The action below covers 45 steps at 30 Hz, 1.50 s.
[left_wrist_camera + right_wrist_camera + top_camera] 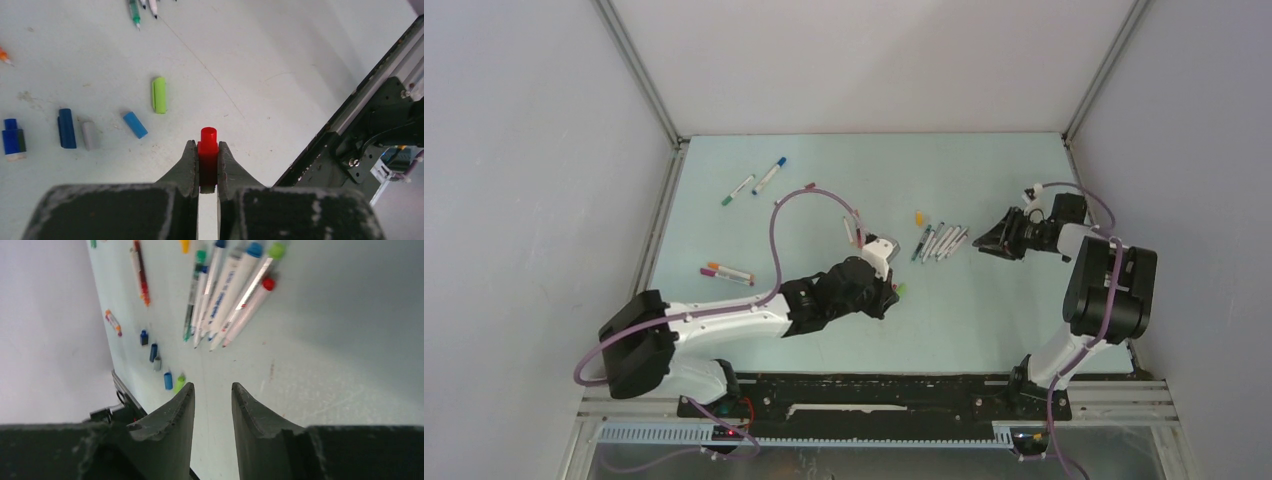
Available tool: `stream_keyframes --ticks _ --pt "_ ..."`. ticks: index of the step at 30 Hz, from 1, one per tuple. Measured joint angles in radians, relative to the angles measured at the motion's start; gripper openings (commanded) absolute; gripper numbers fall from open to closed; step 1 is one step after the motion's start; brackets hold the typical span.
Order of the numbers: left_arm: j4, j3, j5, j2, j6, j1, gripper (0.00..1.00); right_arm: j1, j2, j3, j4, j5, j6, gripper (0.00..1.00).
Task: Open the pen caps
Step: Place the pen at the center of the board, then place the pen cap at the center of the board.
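Observation:
In the left wrist view my left gripper [205, 146] is shut on a red pen cap [208, 136], which stands up between the fingers above the table. Loose pen caps lie beyond it: green [159, 94], light blue [135, 124], grey [90, 135] and dark blue [66, 128]. My right gripper [212, 386] is open with nothing between its fingers. It hangs just right of a row of uncapped pens [225, 295], seen from above mid-table [939, 241]. The left gripper [890, 286] is near the table's middle front, the right gripper [980, 242] to its right.
Capped pens lie at the back left [769, 176] and at the left [727, 272]. A yellow cap [918, 215] sits behind the pen row. A black rail [350, 115] runs along the near table edge. Grey walls enclose the table.

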Motion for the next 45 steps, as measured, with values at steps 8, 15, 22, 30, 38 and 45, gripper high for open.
stream_keyframes --ticks 8,15,22,30,38,45 --pt "-0.04 0.035 0.051 0.126 0.0 0.0 0.09 0.004 -0.117 0.093 -0.232 -0.074 -0.35 0.36" --pt "-0.152 0.239 0.051 0.284 0.003 -0.005 0.11 -0.003 -0.2 0.133 -0.365 -0.022 -0.529 0.35" --pt "-0.258 0.372 0.045 0.425 0.002 -0.019 0.18 -0.024 -0.213 0.134 -0.41 -0.006 -0.577 0.35" --pt "-0.369 0.515 0.02 0.576 0.002 -0.02 0.25 -0.026 -0.213 0.134 -0.427 -0.004 -0.592 0.35" --pt "-0.431 0.576 -0.006 0.639 0.003 -0.02 0.36 -0.033 -0.213 0.135 -0.436 -0.004 -0.594 0.35" --pt "-0.451 0.589 -0.013 0.658 0.009 -0.02 0.36 -0.037 -0.213 0.138 -0.438 -0.005 -0.6 0.35"
